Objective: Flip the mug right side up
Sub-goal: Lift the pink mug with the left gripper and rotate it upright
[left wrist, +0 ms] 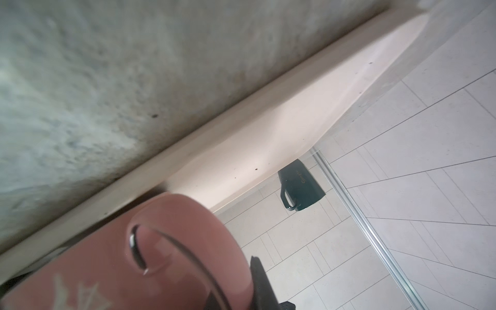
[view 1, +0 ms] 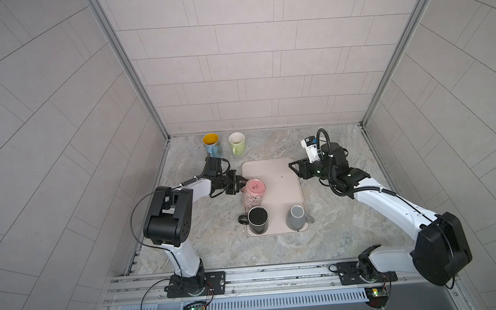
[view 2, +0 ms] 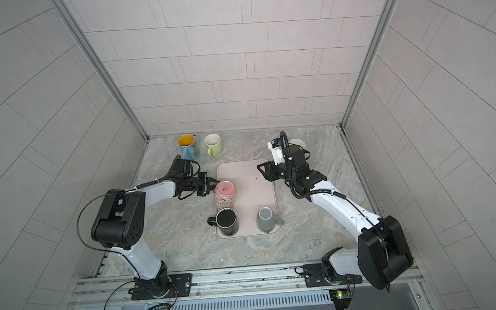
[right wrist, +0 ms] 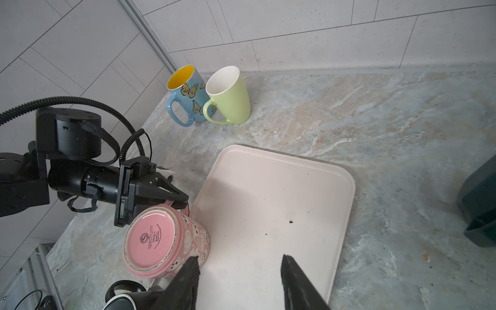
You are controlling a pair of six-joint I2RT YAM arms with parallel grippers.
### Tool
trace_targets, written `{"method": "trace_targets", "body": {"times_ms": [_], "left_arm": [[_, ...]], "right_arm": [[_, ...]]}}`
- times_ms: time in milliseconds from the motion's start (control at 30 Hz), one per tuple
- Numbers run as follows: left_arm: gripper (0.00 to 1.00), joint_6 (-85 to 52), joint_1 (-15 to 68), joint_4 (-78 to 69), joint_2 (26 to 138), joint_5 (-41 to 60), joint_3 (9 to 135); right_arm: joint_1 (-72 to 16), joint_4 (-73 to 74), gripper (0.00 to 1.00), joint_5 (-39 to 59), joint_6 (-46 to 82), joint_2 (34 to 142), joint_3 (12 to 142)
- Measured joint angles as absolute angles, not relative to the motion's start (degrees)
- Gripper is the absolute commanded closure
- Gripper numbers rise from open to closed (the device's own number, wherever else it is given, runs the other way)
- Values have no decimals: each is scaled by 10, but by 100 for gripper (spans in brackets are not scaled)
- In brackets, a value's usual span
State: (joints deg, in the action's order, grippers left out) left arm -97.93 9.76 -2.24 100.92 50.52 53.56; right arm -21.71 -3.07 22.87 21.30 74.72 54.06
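The pink mug stands inverted, base uppermost and mouth down, at the left edge of the pale tray, roughly halfway along that edge. The maker's mark printed on its base is readable in the right wrist view. The left pincer reaches in level from the left and is closed narrow on the mug's handle, which fills the near part of the left wrist view. Whether the mug's rim bears on the tray or is raised clear of it cannot be told. The right pincer hangs over the tray's far right corner, jaws partly apart with nothing between them, well apart from the pink mug. A black mug occupies the near left corner of the tray, its handle projecting past the left edge. A grey mug occupies the near right corner. On the marbled counter at the back left, a blue butterfly mug and a light green mug stand upright just beside each other, mouths up. A dark mug shows beyond the tray in the left wrist view.
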Motion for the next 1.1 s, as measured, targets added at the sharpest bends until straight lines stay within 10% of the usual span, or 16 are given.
{"method": "trace_targets", "body": {"times_ms": [633,1100], "left_arm": [[100,-912,104,-19,1025,479,655],[100,-525,157,195,1031,470,858]], "right_arm": [[-217,-33,49,229,215,750,541],[-209,-53,49,227,214,749,550]]}}
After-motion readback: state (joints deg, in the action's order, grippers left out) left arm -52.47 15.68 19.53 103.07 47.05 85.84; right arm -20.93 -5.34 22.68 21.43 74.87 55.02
